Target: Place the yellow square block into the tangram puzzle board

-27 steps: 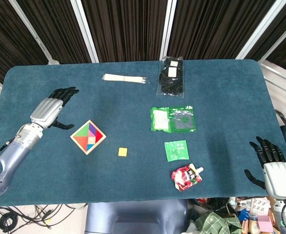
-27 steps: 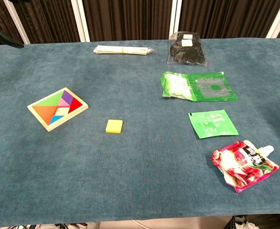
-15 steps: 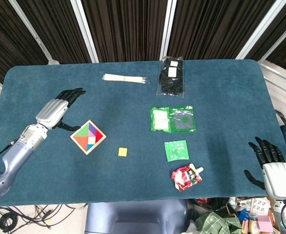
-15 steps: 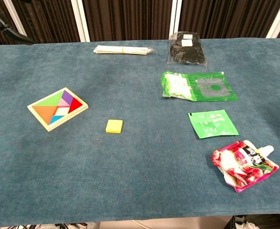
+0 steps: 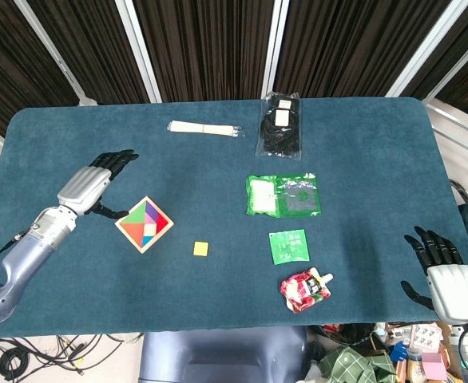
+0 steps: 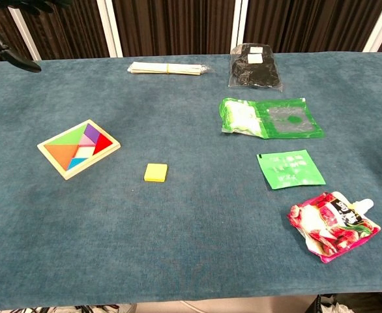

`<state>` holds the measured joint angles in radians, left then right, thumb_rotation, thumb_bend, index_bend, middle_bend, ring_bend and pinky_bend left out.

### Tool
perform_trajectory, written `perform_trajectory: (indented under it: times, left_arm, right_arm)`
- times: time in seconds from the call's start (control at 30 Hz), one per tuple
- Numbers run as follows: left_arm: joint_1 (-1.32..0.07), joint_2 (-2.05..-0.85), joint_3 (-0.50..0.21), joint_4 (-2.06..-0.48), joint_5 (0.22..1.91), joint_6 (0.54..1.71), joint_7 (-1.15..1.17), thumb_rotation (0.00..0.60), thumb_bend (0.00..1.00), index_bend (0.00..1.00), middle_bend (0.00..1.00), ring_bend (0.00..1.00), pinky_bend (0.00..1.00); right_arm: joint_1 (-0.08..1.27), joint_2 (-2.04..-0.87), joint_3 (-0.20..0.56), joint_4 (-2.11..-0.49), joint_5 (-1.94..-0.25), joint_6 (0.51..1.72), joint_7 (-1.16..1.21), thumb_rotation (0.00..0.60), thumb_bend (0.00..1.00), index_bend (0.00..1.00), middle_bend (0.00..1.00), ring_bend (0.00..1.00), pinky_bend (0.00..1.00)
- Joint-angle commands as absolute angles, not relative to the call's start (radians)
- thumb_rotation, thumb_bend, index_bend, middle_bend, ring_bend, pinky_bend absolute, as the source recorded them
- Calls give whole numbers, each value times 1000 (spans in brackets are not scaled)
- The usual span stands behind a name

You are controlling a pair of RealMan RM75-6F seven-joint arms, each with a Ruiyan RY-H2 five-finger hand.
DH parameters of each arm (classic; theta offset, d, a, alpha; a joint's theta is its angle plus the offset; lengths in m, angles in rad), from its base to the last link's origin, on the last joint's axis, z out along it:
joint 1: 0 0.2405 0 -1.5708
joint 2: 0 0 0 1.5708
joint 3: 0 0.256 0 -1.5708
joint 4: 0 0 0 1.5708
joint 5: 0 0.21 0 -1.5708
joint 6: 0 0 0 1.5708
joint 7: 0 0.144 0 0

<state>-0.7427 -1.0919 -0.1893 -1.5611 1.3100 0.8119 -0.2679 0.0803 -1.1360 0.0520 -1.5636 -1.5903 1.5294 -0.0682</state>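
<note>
In the head view the yellow square block lay flat on the blue table just below the frame's centre-left, alone and touched by nothing; the chest view showed it the same way, a little right of and below the tangram puzzle board. That board sat in the left half of the frame, turned like a diamond, with coloured pieces filling most of it. The left hand hovered at the left of the frame, just up and left of the board, holding nothing, its dark fingers spread wide and pointing toward the upper right. The right hand stood at the lower right corner, over the table, likewise empty with fingers fanned apart. A bundle of pale sticks and a black packet lay near the top edge, a green-and-white pouch at centre right, a small green sachet below it, and a red pouch lower still.
</note>
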Motion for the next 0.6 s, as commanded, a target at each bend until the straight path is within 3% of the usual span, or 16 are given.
perform_trajectory:
  times: [0.03,0.37,0.6]
  left_arm:
    - [-745,-1109,-191,-1553,1312,821,-267,600,128,15,0,0,0]
    - [-785,-1170,-158,-1625,1298,745,-208,600,128,72,0,0,0]
    - [-823,-1253,-117,-1714,1113,731,58,600,128,139,0,0,0]
  right_arm:
    - [79,-1138,54,-1563,-1585,1531,-64,600,153,148,40,71,129]
    - [75,-1142,54,-1566,-1584,1539,-67,600,153,148,40,71,128]
    - [74,-1140,55,-1567,-1578,1539,-57,600,153,148,40,71,128]
